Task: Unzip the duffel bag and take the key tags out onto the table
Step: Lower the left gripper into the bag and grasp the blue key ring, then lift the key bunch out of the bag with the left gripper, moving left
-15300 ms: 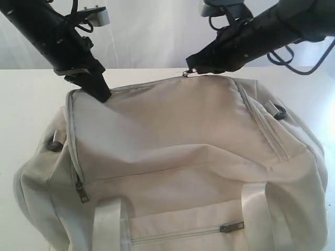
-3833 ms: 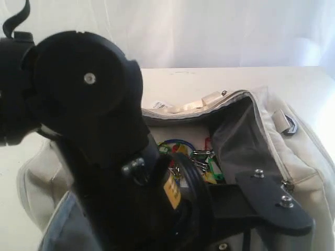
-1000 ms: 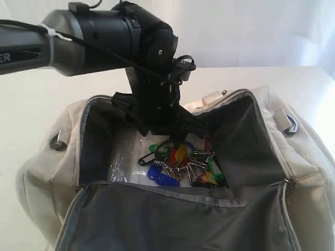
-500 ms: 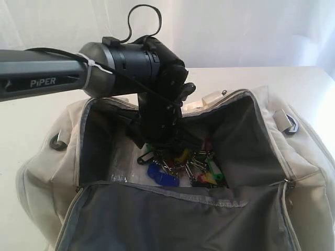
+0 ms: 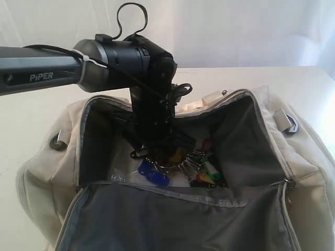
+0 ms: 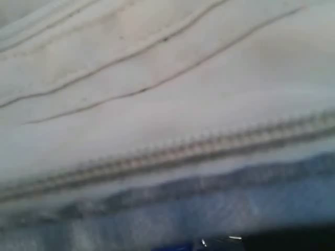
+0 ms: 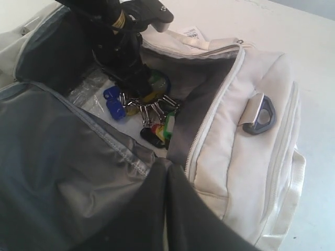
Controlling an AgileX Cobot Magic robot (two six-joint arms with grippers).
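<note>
Cream fabric of the duffel bag (image 5: 306, 172) lies unzipped on the white desk (image 5: 31, 104). The left claw (image 5: 157, 150) reaches down inside, with the key tags (image 5: 180, 168) bunched right under its tips; I cannot tell whether it is spread or pinching them. The right claw (image 7: 167, 206) is pressed together and held high, facing down toward the open bag, the tags well below its tips.

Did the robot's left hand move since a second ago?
Yes. The left hand shifted a little to the left inside the duffel bag, staying down at the key tags.
</note>
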